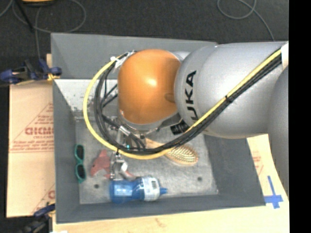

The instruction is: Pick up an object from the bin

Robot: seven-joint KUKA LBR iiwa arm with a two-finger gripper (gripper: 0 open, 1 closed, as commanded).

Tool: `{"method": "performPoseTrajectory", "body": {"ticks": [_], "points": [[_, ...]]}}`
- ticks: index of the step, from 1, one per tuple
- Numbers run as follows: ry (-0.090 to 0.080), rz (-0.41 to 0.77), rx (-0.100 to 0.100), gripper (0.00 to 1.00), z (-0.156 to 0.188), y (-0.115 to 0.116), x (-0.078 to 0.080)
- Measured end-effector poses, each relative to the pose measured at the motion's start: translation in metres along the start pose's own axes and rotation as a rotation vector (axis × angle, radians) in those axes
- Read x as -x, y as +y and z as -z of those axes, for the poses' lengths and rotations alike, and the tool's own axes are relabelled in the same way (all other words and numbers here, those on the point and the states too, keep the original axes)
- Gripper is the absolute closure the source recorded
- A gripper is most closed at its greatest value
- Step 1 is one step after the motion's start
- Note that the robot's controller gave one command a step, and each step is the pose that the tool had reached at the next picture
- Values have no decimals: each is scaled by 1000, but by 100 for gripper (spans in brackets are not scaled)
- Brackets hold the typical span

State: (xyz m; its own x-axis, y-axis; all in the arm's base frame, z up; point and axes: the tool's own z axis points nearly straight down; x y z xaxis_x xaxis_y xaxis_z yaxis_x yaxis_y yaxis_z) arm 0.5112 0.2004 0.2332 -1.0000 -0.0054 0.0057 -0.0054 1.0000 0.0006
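Orange wrist cover [146, 86] looms over the bin [64, 154]; beneath it the fingers [118, 169] hang between a blue bottle [133, 189] and a red thing [99, 162]; whether spread or pressed together, I cannot tell.

The arm [228, 96], orange cover [146, 86] at its wrist, reaches over the grey bin [65, 140], with the gripper [118, 169] low over the floor, just above a blue bottle [133, 189] lying on its side. A small red thing [99, 161] lies just left of the gripper, green sunglasses [79, 162] near the left wall, and a wooden hairbrush [183, 155] to the right
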Motion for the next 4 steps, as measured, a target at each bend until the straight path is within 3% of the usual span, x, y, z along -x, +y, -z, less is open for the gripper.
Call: {"method": "performPoseTrajectory", "body": {"ticks": [1,2,3,4], "points": [[-8,-4,2,0,5,-1,2],[-13,87,0,0,-41,-3,11],[-8,-317,3,100,-62,13,10],[-8,-318,3,100,-62,13,10]]}}
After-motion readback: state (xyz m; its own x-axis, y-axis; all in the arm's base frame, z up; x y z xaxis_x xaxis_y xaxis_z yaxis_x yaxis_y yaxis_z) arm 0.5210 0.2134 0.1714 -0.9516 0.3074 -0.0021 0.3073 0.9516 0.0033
